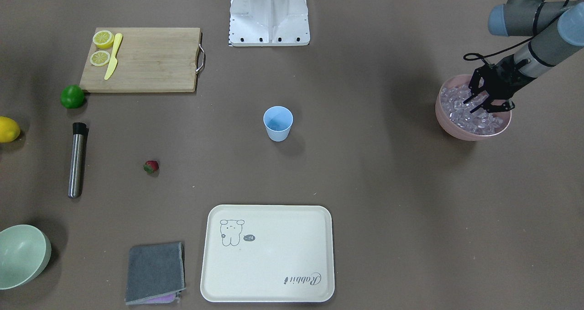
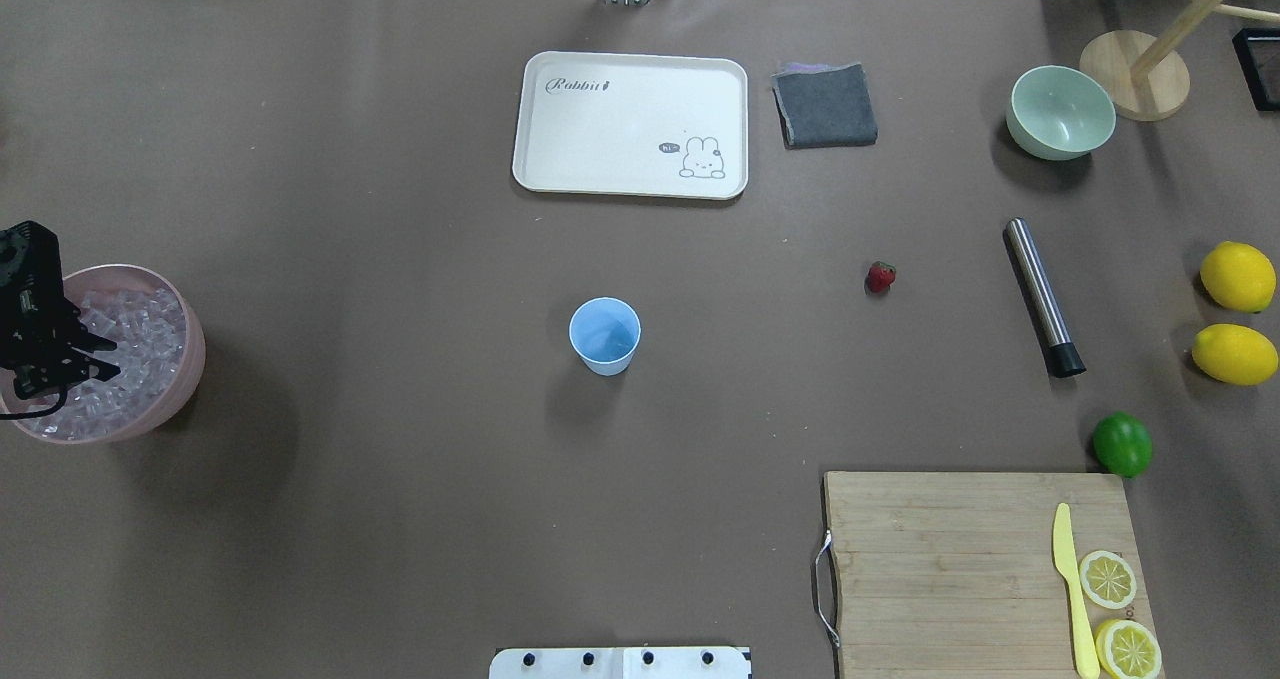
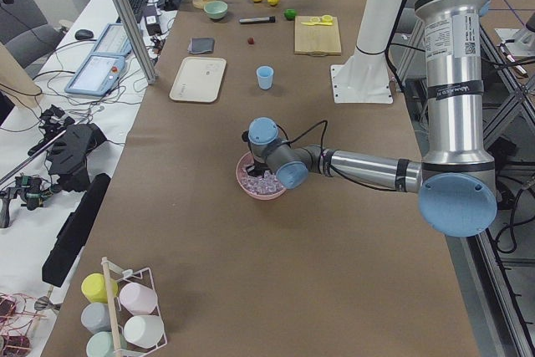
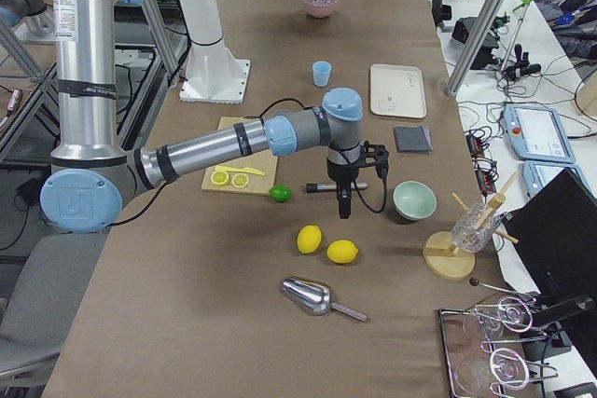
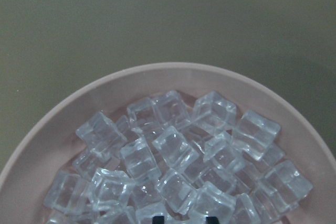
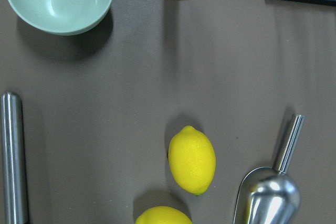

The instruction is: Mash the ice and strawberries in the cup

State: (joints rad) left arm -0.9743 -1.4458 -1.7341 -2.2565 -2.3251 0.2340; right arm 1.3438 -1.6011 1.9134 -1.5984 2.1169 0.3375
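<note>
The left gripper (image 1: 478,104) partly hides the ice (image 5: 173,150).

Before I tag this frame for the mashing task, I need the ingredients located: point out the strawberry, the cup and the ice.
strawberry (image 2: 880,277), overhead exterior view, on its red body.
cup (image 2: 604,337), overhead exterior view, on its inside wall.
ice (image 5: 173,150), left wrist-mounted view, on a cube in mid-pile.
</note>
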